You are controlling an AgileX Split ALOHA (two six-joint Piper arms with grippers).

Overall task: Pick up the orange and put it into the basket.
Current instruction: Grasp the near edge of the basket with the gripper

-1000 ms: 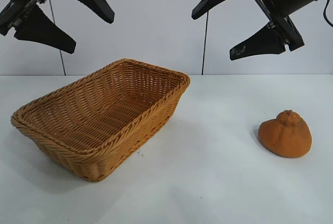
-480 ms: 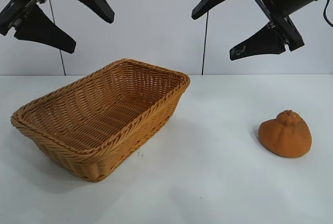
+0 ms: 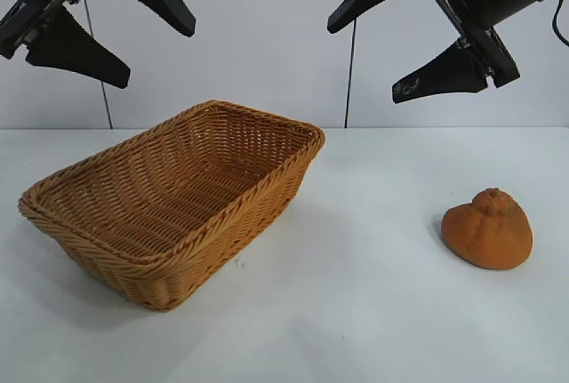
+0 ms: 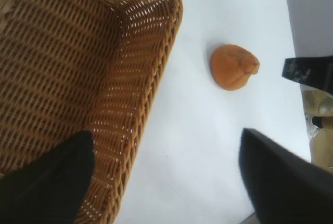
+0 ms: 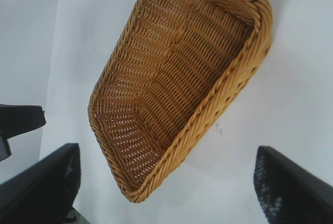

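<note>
— On the bench: orange lying right of the basket, well apart (knob up).
— High above: left gripper and right gripper released, grasping nothing.

Basket empty on white table, right gripper fingers apart.

Looks like a robot lab test bench, probably, not anyone's home: a plain white tabletop, bare pale wall panels with dark seams behind it, and two black robot arms hanging in at 10 and 2 o'clock. No household clutter.
</note>
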